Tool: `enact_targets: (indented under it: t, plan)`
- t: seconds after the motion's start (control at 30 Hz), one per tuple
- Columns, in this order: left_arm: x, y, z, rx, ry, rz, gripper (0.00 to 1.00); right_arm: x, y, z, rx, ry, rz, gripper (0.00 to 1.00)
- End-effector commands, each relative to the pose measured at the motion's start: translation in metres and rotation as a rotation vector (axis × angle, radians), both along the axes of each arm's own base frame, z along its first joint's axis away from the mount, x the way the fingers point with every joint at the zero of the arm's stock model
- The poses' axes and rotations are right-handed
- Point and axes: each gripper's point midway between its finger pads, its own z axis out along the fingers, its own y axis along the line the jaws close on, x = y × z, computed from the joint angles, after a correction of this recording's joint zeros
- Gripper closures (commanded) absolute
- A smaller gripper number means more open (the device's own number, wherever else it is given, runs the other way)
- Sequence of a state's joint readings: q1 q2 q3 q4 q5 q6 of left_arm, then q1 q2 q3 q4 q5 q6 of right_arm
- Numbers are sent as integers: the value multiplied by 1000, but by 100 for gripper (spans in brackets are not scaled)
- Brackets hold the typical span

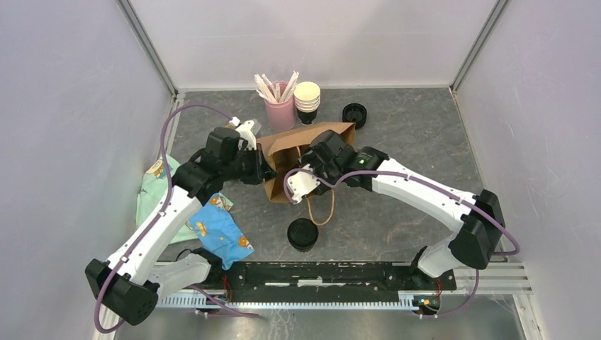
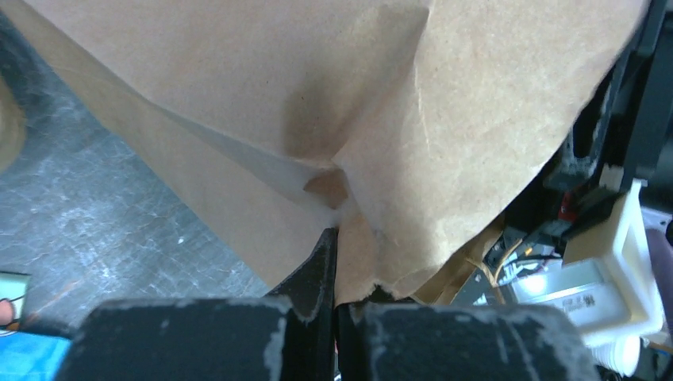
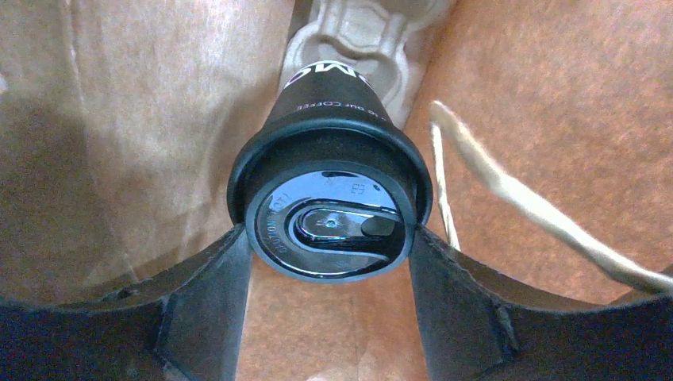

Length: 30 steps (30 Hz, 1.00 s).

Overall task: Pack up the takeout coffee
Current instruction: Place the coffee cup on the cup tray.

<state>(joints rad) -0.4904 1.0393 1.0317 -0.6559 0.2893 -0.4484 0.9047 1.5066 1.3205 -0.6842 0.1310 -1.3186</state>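
The takeout coffee [image 3: 329, 171], a small black cup with a black lid, is inside the brown paper bag [image 1: 283, 149]. Its base points at a pulp cup carrier [image 3: 361, 28] at the bag's bottom. My right gripper [image 3: 329, 234] reaches into the bag's mouth [image 1: 315, 159], and its fingers [image 3: 214, 286] press the lid's rim from both sides. My left gripper [image 2: 335, 238] is shut on the bag's edge [image 2: 357, 262] at the left side of the mouth [image 1: 262, 166]. A second black lidded cup [image 1: 302, 235] stands on the table in front of the bag.
A pink cup of white sticks [image 1: 280, 106], a stack of lidless cream-rimmed cups [image 1: 307, 99] and a stack of black lids [image 1: 354, 113] stand behind the bag. A green cloth [image 1: 156, 188] and a blue packet [image 1: 221, 234] lie at the left. The bag's twine handle [image 1: 322, 209] trails forward.
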Motion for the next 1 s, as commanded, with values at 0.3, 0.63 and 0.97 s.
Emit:
enact_targets:
  t: [0.3, 0.63, 0.97]
  plan:
    - [21, 0, 40, 13, -71, 38, 98, -2, 41, 16, 228, -79, -123, 100]
    - [8, -1, 35, 16, -64, -22, 98, 14, 15, 13, 174, -61, -139, 100]
    - [4, 2, 27, 24, -49, -14, 98, 22, -23, -3, 109, -74, -228, 100]
